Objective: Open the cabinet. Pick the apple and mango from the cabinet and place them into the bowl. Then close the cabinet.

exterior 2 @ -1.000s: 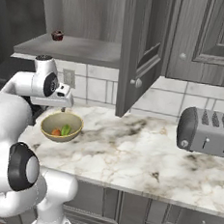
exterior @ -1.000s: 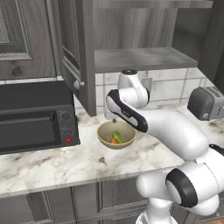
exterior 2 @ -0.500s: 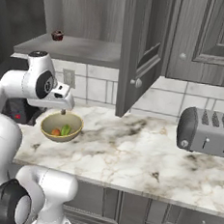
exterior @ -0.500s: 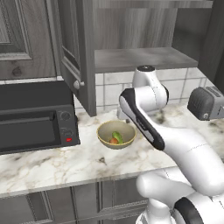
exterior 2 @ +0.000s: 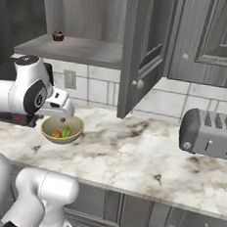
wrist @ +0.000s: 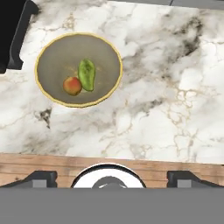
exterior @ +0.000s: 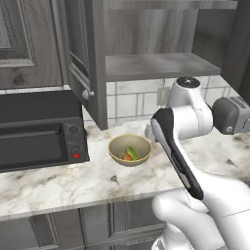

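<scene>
With the apple [wrist: 72,85] and mango [wrist: 87,74] lying together in the bowl [wrist: 48,50] at the hand view's upper left, you've 2 fruits placed. Your gripper [wrist: 111,177] is spread wide, empty. Only closing the cabinet [exterior: 88,58] doors remains.

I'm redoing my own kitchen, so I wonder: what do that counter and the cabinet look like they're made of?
The counter looks like polished marble or an imitation: white with grey-brown veining. The cabinet looks like grey-stained wood with a matte finish: grain streaks run down its open door and raised panels.
</scene>
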Motion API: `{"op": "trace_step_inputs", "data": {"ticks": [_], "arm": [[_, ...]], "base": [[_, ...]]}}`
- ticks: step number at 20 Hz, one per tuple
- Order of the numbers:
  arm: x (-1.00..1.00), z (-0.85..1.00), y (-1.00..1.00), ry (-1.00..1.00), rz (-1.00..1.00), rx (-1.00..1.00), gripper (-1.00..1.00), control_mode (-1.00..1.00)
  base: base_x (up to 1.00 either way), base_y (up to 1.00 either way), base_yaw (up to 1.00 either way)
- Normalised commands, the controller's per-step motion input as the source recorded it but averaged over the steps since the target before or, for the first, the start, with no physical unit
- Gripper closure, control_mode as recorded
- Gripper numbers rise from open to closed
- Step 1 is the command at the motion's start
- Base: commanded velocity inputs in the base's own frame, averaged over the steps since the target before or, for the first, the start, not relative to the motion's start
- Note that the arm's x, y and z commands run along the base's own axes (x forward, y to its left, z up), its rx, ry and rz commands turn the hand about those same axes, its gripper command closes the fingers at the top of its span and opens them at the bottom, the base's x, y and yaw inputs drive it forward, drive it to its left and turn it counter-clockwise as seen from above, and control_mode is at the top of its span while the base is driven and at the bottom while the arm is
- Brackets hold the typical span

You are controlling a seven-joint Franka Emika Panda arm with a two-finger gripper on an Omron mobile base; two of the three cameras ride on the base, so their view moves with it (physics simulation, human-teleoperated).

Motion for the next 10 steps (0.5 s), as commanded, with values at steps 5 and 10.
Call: {"op": "trace_step_inputs", "data": {"ticks": [5, 10], "arm": [[-0.64, 0.43, -0.33, -0.18, 0.00, 0.00, -1.00, -1.00], [-0.65, 0.49, -0.37, -0.11, 0.00, 0.00, -1.00, -1.00]], "base": [[0.00, 0.00, 0.00], [0.00, 0.00, 0.00]]}}
